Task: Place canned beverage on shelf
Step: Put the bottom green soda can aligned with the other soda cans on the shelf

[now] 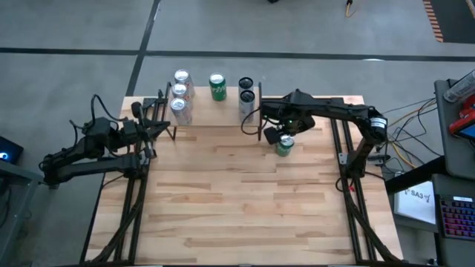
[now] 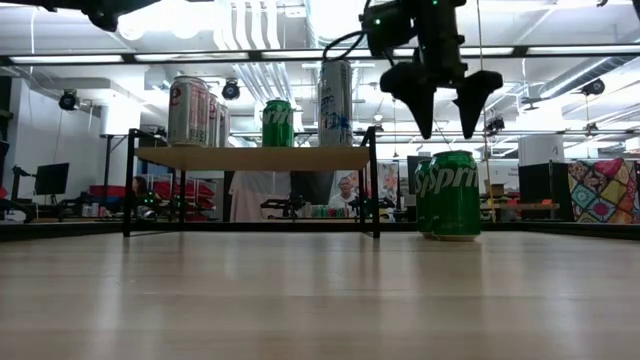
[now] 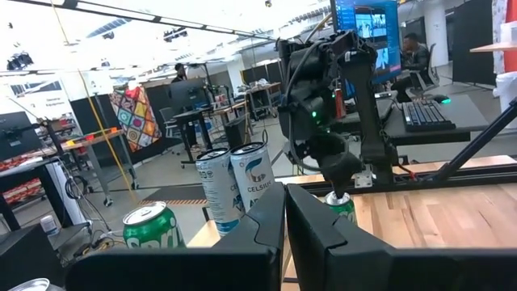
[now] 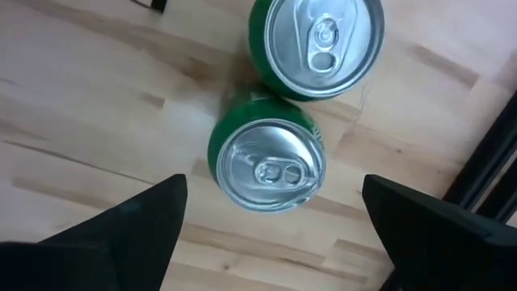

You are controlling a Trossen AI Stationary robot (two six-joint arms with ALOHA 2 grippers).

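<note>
Two green cans stand upright side by side on the tabletop, right of the shelf [image 2: 255, 157]: one [image 4: 271, 166] directly below my right gripper, the other [image 4: 323, 44] touching it. My right gripper [image 2: 447, 120] hangs open above them, pointing down, its fingers on either side of the near can's top and clear of it. The shelf [image 1: 215, 115] holds silver cans [image 1: 180, 93], a green can [image 1: 217, 87] and two tall white cans [image 1: 246, 93], all upright. My left gripper [image 3: 283, 234] is shut and waits level beside the shelf's left end.
The shelf's black legs [image 2: 375, 185] stand just left of the green pair [image 2: 455, 195]. A black frame rail [image 4: 485, 162] runs close by on the table's right side. The wide near half of the tabletop [image 1: 237, 215] is bare wood.
</note>
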